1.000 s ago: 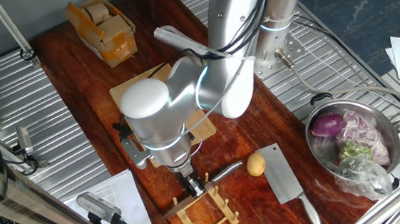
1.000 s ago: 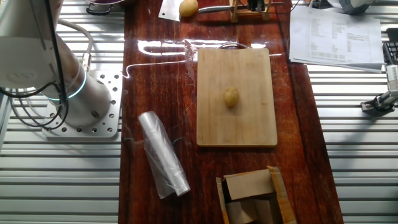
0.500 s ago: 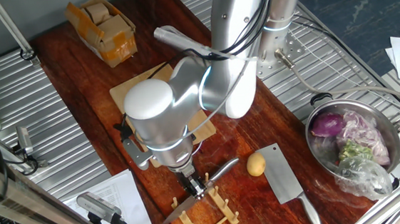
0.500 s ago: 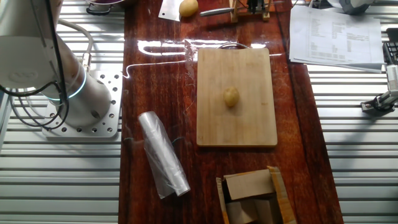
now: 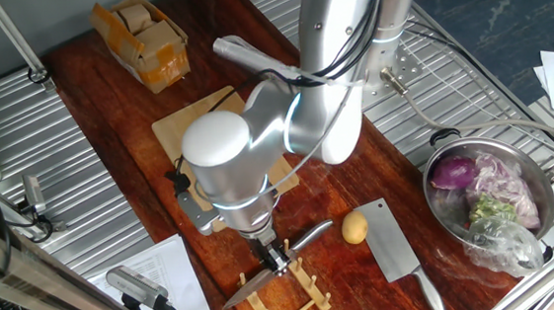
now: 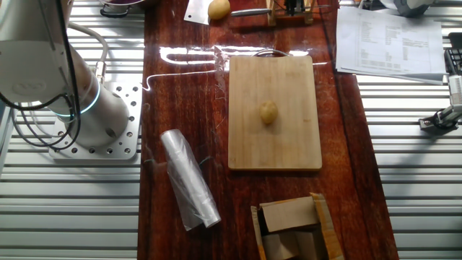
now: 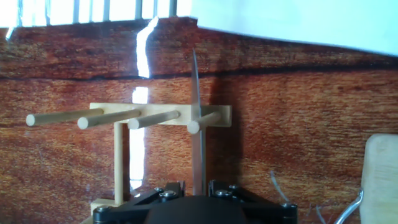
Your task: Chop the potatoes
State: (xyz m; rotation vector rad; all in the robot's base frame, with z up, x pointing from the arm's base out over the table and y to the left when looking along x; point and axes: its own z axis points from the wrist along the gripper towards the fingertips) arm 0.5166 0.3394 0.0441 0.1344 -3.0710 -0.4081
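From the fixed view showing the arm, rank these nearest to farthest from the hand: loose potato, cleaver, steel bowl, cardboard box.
1. Loose potato, just beside the hand.
2. Cleaver, beyond the potato.
3. Steel bowl, table's edge.
4. Cardboard box, far end.

A robotics lab dressed as a kitchen — the arm's base [image 6: 101,119] is bolted to a ribbed metal bench [image 6: 65,202], papers [image 6: 390,40] and cables lie around, and a wooden board [image 6: 274,144] and cleaver [image 5: 395,247] sit on the red wood top [image 6: 184,94].
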